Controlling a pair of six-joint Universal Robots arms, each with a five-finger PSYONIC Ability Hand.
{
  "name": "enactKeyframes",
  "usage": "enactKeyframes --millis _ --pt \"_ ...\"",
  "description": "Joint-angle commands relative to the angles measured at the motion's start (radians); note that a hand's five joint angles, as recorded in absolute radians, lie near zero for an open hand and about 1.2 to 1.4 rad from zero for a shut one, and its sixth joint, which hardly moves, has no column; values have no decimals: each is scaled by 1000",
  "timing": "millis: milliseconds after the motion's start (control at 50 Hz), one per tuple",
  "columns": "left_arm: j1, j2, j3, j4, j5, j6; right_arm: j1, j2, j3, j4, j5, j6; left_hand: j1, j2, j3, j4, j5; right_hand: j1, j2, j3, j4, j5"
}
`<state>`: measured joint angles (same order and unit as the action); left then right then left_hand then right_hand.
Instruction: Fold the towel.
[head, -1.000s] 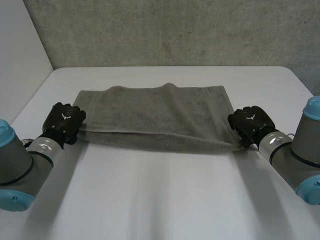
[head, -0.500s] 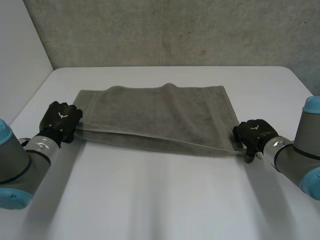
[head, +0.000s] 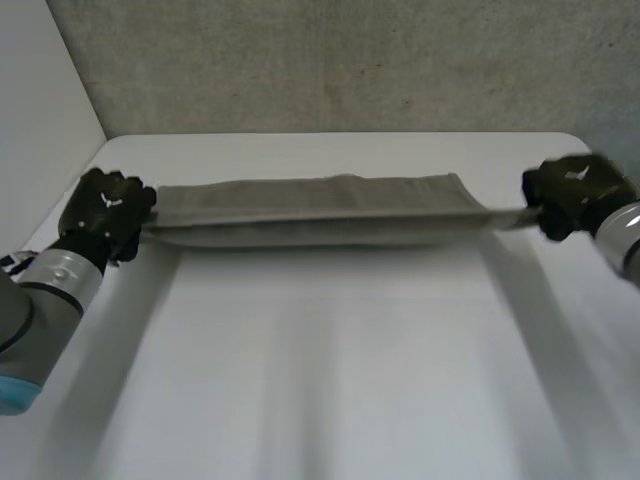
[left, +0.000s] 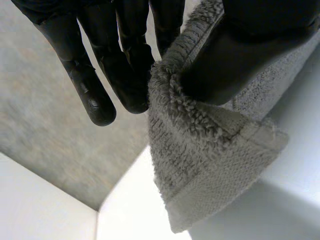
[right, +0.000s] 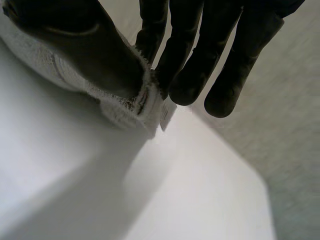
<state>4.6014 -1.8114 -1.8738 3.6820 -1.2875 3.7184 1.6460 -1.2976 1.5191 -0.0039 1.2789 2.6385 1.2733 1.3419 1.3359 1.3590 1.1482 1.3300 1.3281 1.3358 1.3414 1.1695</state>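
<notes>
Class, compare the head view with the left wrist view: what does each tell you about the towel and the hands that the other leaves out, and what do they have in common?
Head view adds: the whole towel stretched as a long band between the left hand at one end and the right hand at the other, over the white table. Left wrist view adds: the grip itself, the thumb pinching a folded corner against the fingers, with the looped pile and hem plain. Shared: the left hand, the towel and the white table.
</notes>
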Motion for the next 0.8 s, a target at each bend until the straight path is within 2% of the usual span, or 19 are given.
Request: enactKeyframes --millis 20,100,240,360,440,480,660,700,760,800 --pt "-7 173 -39 -68 72 -3 -35 -147 4 102 -85 8 123 54 60 37 74 66 68 60 55 52" --pt "-6 218 -54 -106 106 -3 -37 -192 19 163 -121 3 123 54 60 37 74 66 68 60 55 52" --pt "8 302 -99 -241 154 0 -57 -272 43 222 -135 -12 123 54 60 37 74 66 68 60 55 52" --pt "25 311 -108 -270 191 0 -63 -296 44 249 -157 -63 123 54 60 37 74 66 68 60 55 52" --pt "74 294 -97 -266 218 0 -61 -284 44 242 -164 -81 123 54 60 37 74 66 68 60 55 52" --pt "88 276 -87 -264 227 0 -60 -238 38 226 -162 -97 123 54 60 37 74 66 68 60 55 52" --pt "82 9 82 -250 240 3 -37 -11 -74 171 -125 -124 123 54 60 37 74 66 68 60 55 52" --pt "80 -46 122 -249 240 5 7 76 -140 168 -109 -121 123 54 60 37 74 66 68 60 55 52" --pt "76 -139 212 -250 234 9 31 124 -178 165 -95 -121 123 54 60 37 74 66 68 60 55 52" --pt "73 -183 259 -249 231 9 61 211 -261 157 -58 -114 123 54 60 37 74 66 68 60 55 52"
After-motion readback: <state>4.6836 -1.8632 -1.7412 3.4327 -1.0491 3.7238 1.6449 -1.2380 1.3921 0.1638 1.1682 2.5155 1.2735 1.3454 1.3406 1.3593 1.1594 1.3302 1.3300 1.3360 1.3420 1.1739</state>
